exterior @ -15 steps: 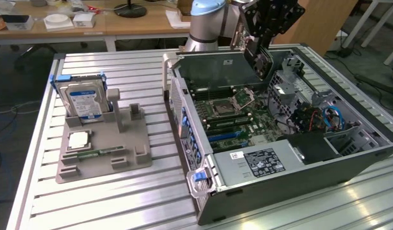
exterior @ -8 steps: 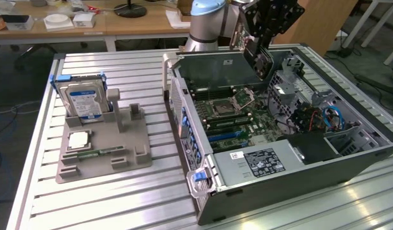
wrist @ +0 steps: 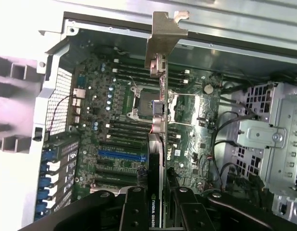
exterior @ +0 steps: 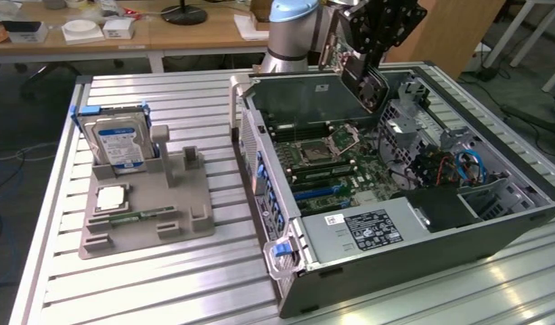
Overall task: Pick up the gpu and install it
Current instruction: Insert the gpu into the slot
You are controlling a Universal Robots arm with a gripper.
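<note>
1. The black two-fingered gripper [wrist: 160, 204] is clenched on the gpu [wrist: 156, 159], a flat rectangular card with a green circuit board and a black cooler shroud; the fingers pinch it across its thin faces, so the wrist view sees the card edge-on
2. This grip appears chosen to keep the card's connector edge free and pointing down towards the board, with its silver metal end bracket [wrist: 163, 41] leading towards the long far side wall of the case
3. In the exterior view the gripper [exterior: 372, 47] sits in the upper right of the frame, and the gpu [exterior: 361, 78] hangs beneath it in the air, tilted slightly and not touching any slot
4. The arm's pale grey and blue joint [exterior: 291, 27] stands behind the case at the top of the frame, with the wrist reaching forward and down over the opening
5. Directly below the card lies the green motherboard [exterior: 336, 162] with its square processor socket [wrist: 148, 103]; the long blue expansion slot [wrist: 120, 155] lies beside the card's line, judged the likely seat
6. The dark grey metal computer case [exterior: 395, 271] lies on its side, open face up, which gives access from above
7. At the exterior view's left, well apart, a grey moulded parts holder [exterior: 147, 230] carries a silver hard drive with a blue-white label [exterior: 120, 142], upright
8. Both rest on the ribbed aluminium table [exterior: 196, 284]
</note>
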